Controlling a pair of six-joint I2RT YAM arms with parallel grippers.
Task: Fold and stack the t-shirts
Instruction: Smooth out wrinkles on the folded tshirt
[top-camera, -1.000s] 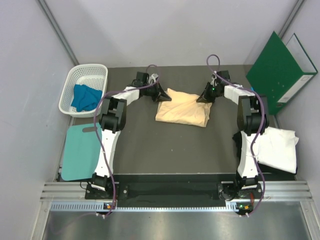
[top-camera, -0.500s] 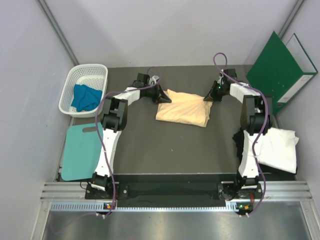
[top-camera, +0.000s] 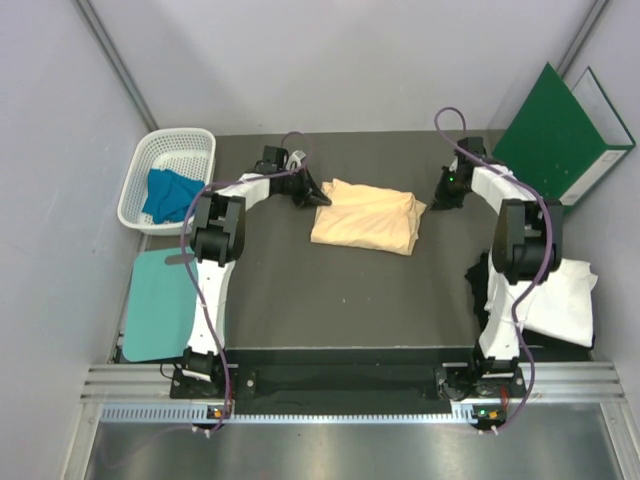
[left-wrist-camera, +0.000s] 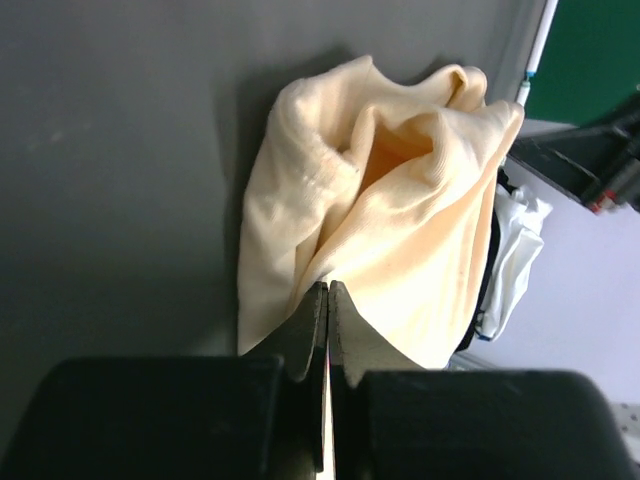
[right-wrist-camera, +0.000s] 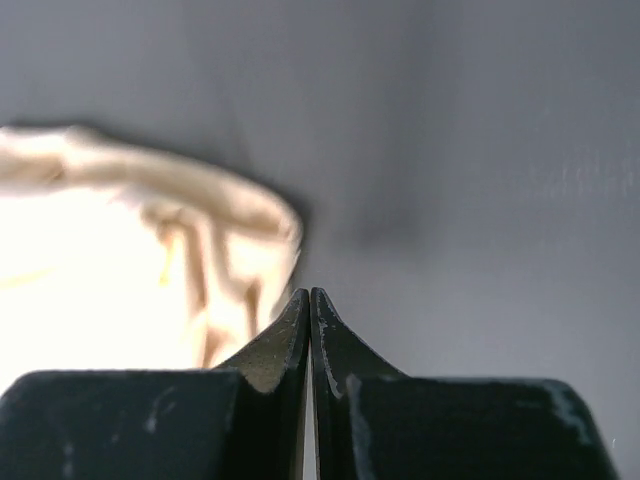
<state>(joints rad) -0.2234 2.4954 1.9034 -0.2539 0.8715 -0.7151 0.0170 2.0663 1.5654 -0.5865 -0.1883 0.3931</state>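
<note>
Two closed end effectors flanking one folded peach t-shirt (top-camera: 366, 217)
Left end effector (top-camera: 316, 197) sits beside its far-left corner, right end effector (top-camera: 440, 200) stands clear; neither grips cloth. It lies mid-surface (top-camera: 330, 290), probably awaiting stacking on the white t-shirt (top-camera: 555, 295).

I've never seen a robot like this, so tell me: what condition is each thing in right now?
peach t-shirt, folded, lying mid-table.
blue t-shirt, crumpled in the white basket.
white t-shirt, laid over the dark t-shirt.
dark t-shirt, mostly covered.
green folder, propped against the wall.
left jaws, shut, empty.
right jaws, shut, empty.
</note>
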